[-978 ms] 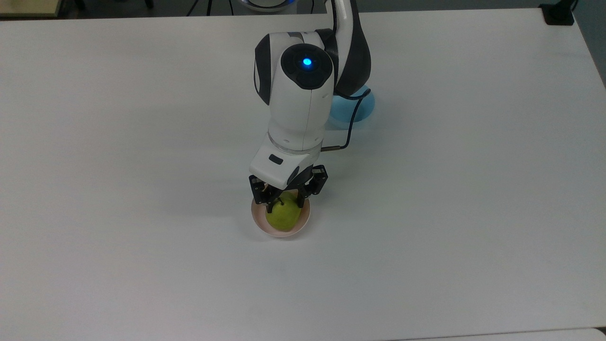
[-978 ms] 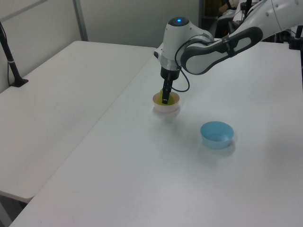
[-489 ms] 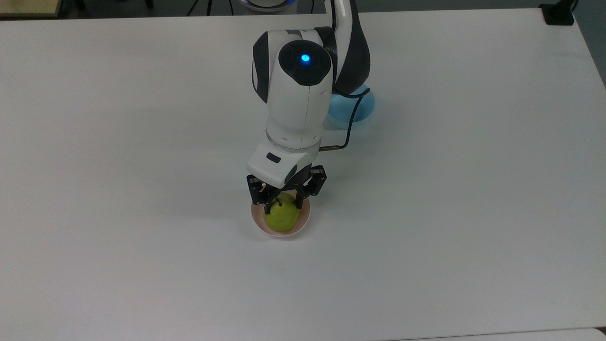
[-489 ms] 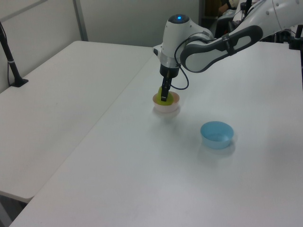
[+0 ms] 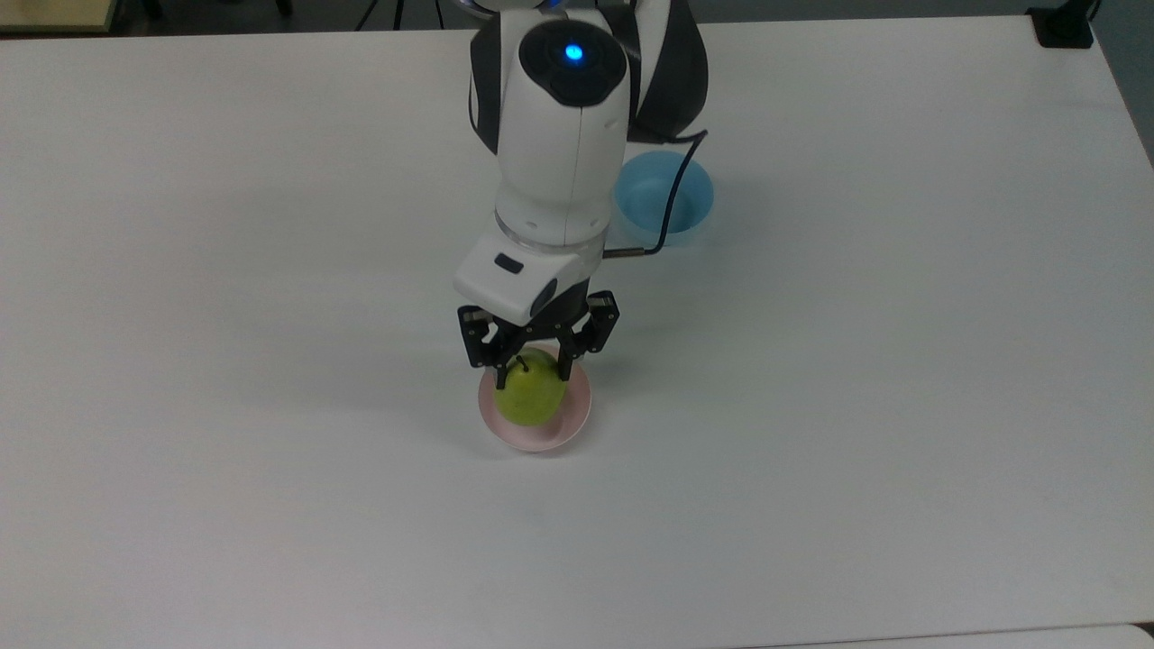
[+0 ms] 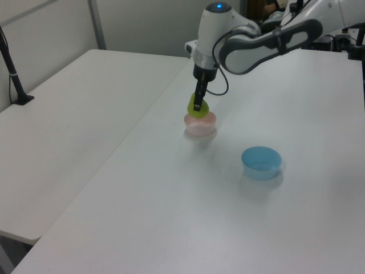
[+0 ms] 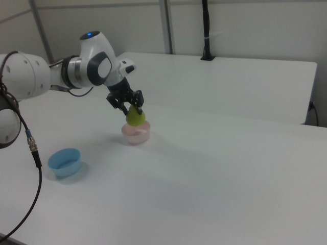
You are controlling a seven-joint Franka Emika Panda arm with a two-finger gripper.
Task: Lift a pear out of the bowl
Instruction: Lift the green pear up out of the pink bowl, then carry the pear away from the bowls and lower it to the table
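Panda arm's black two-finger gripper (image 5: pixel 532 368) is closed on the small yellow-green pear (image 5: pixel 529 393), fingers pinching its narrow upper end on either side of the short dark stem. Grip looks partial: the fat lower half hangs free below the fingertips.

The pear is held in the air directly above the small round pale pink bowl (image 5: pixel 572 422). In the left view the pear (image 6: pixel 198 107) sits just above the bowl (image 6: pixel 200 124) rim, not touching it as far as can be told; the right view agrees, pear (image 7: pixel 135 117) over bowl (image 7: pixel 136 134) with the gripper (image 7: pixel 127 104) above.

Key relation: the pear's long axis runs roughly vertical, stem up, in line with the downward-pointing fingers. The pear hangs straight below the gripper, so load is carried by friction on the tapered neck. Judgement: the taper works against the grip, so slip downward is the main risk; a drop would likely land back in the bowl while the pear is over it.

The pink bowl stands around the middle of the white worktop (image 5: pixel 902 451). A light blue round bowl (image 5: pixel 665 198) sits well apart from it, nearer the worktop's far edge in the top view, beside the arm's black cable (image 5: pixel 672 212).

Judgement: pick is essentially done, 1 step left — more vertical clearance. A straight lift suits; no sideways move needed.
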